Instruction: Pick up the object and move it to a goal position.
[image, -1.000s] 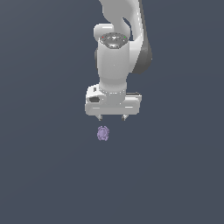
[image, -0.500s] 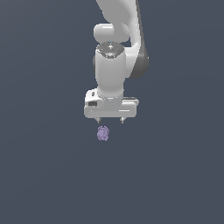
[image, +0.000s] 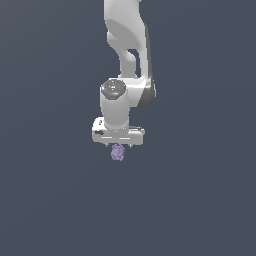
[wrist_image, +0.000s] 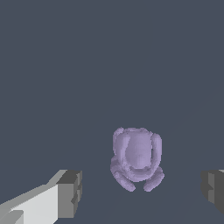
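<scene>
Nothing is grasped yet: the spread pincer (wrist_image: 140, 192) flanks the object (wrist_image: 137, 157); gripping, lifting and carrying remain.

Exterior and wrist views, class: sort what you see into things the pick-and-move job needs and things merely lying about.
Needed for the job:
- purple lumpy object
- gripper, open, its fingers apart on either side of the object

Lying about:
- nothing else shows, only the plain dark grey surface

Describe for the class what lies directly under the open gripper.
The pale purple lumpy object sits on the dark grey floor between the gripper fingertips, untouched. The object's underside is hidden.
</scene>
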